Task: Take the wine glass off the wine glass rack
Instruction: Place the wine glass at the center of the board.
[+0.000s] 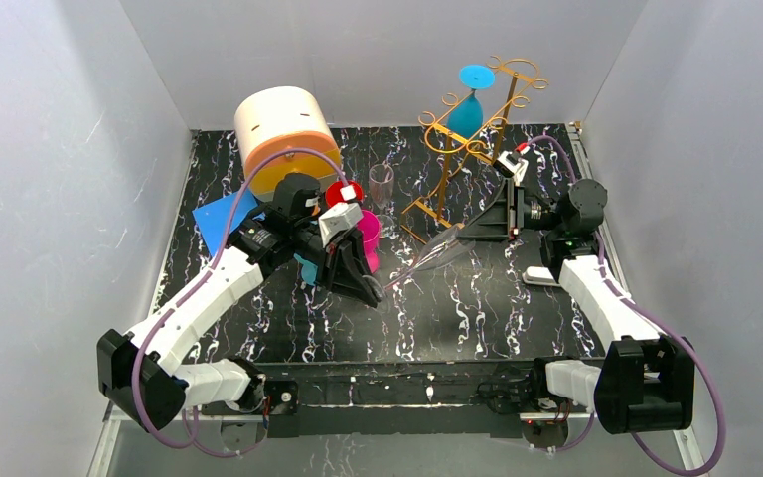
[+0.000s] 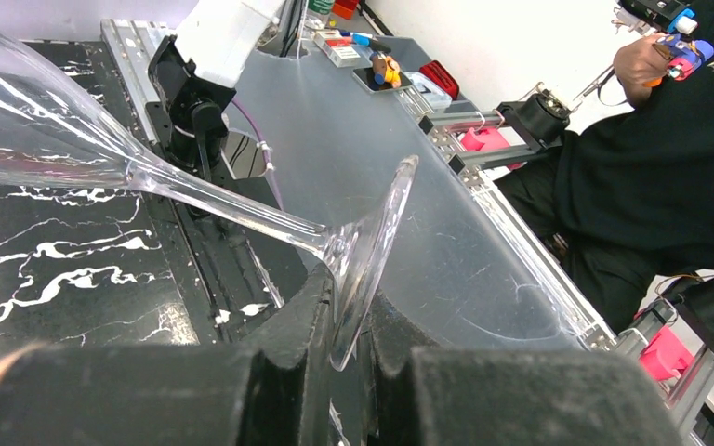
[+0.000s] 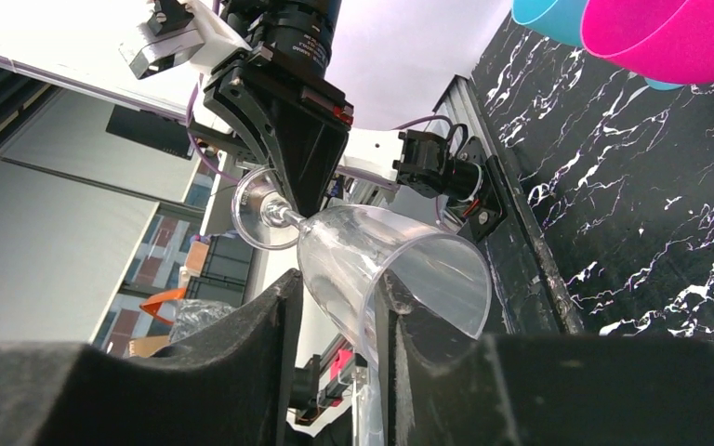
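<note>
Wine glass, clear and off its stand, lies level in the air over the middle of the black marbled worktop, carried between two robot arms. At the far left of the worktop a white-and-orange cylinder lies on its side. The golden wine glass rack stands at the far right with a blue glass hanging in its rails, foot upward. A blue sheet lies by the left edge, and a pink cup and a clear stemmed glass stand between cylinder and rack. The left gripper is clamped on the rim of the glass's foot. The right gripper has its fingers part open at the rim of the bowl, one inside it and one outside.
</note>
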Available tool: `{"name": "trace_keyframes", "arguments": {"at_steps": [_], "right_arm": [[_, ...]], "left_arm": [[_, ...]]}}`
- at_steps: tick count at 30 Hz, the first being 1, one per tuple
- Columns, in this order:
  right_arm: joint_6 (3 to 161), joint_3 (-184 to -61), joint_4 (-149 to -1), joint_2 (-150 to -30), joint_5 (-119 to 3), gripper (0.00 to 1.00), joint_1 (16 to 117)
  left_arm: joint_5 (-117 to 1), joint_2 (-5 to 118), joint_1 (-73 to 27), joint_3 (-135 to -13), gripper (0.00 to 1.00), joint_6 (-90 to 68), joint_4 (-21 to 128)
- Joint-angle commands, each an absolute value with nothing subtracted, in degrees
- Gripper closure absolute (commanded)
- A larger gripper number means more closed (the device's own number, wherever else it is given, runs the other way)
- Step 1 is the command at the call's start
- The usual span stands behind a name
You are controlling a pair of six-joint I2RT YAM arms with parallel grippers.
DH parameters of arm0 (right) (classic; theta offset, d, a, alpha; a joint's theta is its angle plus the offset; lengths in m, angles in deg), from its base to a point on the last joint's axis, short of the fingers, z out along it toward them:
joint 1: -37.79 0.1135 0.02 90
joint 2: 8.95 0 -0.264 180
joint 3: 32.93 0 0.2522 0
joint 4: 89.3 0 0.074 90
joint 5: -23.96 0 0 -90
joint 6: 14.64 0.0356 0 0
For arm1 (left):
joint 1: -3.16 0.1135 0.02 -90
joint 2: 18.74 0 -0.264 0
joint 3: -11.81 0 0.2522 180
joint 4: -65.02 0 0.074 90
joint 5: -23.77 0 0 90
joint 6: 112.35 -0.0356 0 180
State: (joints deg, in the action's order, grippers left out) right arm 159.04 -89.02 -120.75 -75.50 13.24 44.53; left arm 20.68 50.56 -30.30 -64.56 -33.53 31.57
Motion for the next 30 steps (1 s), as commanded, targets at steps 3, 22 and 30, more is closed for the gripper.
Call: {"name": "trace_keyframes", "arguments": {"at_steps": [3,22,30], "right_arm": [[160.89,-93.13,-121.86,-74.60,18.08,0.64,47.01],[160.59,-95.14,-121.57,-74.96,18.38,0.92,49.51],[152.11,-97.10,-110.67,-74.44,16.67,0.99,49.46]], "left_arm": [[9.38,51.96,-28.21,-64.57,1.00,-35.09,30.70],[5.97,54.67,-24.00,-64.65,1.00,-35.72,28.52],[4.30,54.33,-22.88,-65.68,0.81,-33.34,28.01]]}}
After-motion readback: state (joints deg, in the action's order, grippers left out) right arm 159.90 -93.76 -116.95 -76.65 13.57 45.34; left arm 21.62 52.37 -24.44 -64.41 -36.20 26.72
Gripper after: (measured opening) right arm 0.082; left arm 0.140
